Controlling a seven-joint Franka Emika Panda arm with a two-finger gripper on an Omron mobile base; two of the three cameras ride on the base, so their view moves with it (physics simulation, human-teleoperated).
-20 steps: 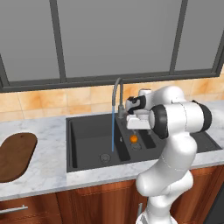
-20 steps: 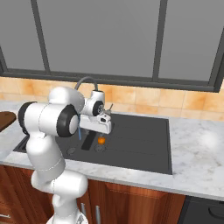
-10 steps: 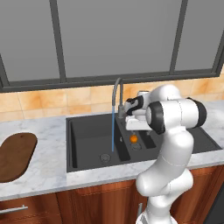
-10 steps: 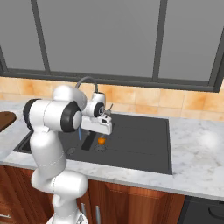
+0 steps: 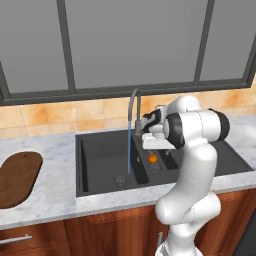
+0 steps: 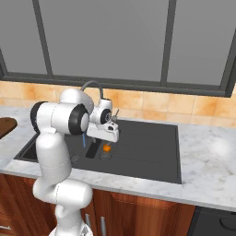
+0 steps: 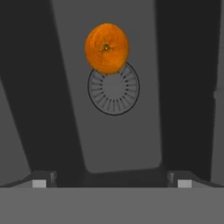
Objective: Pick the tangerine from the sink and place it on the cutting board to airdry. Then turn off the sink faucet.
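Arm folded forward over the sink (image 5: pixel 100 150), wrist bent down above the small basin. Gripper (image 7: pixel 112 178) pointed straight down, jaws spread wide, nothing between them. Tangerine (image 7: pixel 106 47) on the small basin's floor, overlapping the drain's (image 7: pixel 114 92) rim, well apart from the fingertips (image 7: pixel 40 179). Basin walls close on both sides. Sink faucet (image 5: pixel 133 112) just beside the hand, water running. Cutting board (image 5: pixel 17 177) far left on the counter (image 5: pixel 50 192).

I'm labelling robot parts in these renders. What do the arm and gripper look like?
The arm is glossy white with rounded, bulbous links and dark bands at the joints. The gripper has a white boxy hand with two small dark, pale-tipped fingers. No cables or markings show.
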